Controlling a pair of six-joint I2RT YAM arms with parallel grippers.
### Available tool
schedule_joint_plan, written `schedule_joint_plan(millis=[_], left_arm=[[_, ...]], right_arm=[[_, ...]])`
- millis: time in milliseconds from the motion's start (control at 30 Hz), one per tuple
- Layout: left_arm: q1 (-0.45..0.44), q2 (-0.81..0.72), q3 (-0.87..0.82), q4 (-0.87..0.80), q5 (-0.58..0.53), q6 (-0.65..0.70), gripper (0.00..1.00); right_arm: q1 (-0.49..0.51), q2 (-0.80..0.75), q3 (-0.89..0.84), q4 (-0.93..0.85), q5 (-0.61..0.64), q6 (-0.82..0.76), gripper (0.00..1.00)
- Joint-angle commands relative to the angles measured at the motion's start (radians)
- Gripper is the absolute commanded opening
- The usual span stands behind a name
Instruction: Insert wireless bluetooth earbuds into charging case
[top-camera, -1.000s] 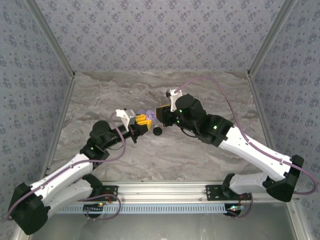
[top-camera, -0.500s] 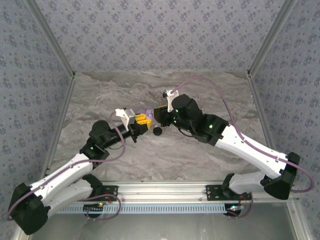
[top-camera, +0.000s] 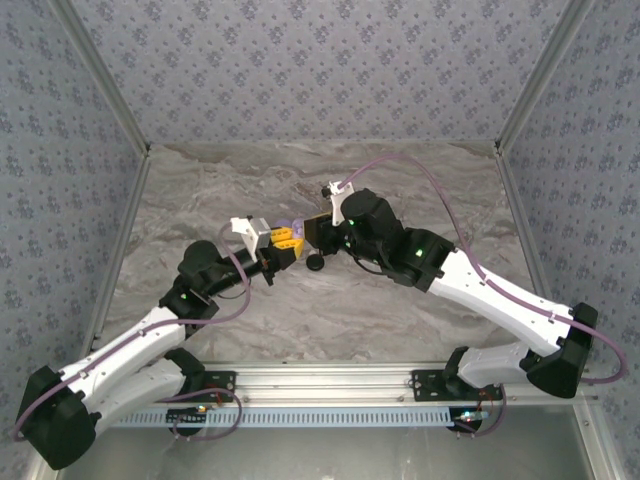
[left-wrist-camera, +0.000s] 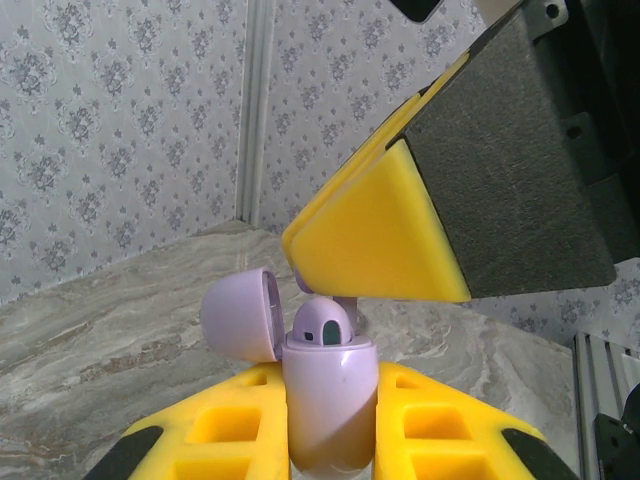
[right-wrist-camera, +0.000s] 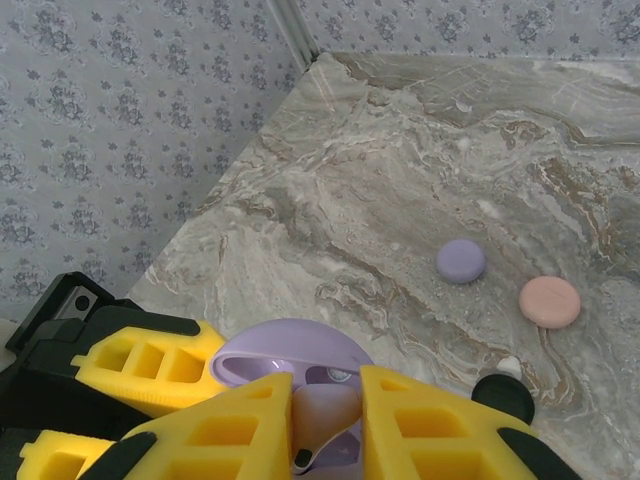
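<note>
My left gripper is shut on an upright lilac charging case with its lid swung open to the left. One lilac earbud sits in the case. My right gripper hangs just above the case, shut on a second pale lilac earbud held stem down. In the left wrist view its yellow finger hovers over the case opening. From above, the left gripper and the right gripper meet at mid-table.
A closed lilac round case and a pink one lie on the marble table beyond the grippers. A black round case lies just below the grippers. Patterned walls enclose the table.
The right gripper has shifted left and closer to the left gripper, bringing its earbud over the open case. The left arm has stayed put.
</note>
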Motion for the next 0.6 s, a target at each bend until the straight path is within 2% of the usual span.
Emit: schedule_joint_plan(millis=[0,333,467,567], left_arm=[[-0.01,-0.004,0.045,0.044,0.015,-0.017,0.0],[-0.01,0.002,0.045,0.072,0.022,-0.028,0.0],[-0.01,-0.001,0.044,0.087,0.028,-0.037,0.0],[-0.01,-0.002,0.046,0.098,0.031,-0.043,0.0]], right_arm=[[0.008,-0.001,0.005,-0.003,-0.032,0.02,0.25],[-0.061,-0.033,0.004,0.057,-0.192,0.041,0.39],[-0.105,-0.081,0.005,0.052,-0.212,0.019,0.52],[-0.168,-0.125,-0.052,0.097,-0.31,0.026,0.64]])
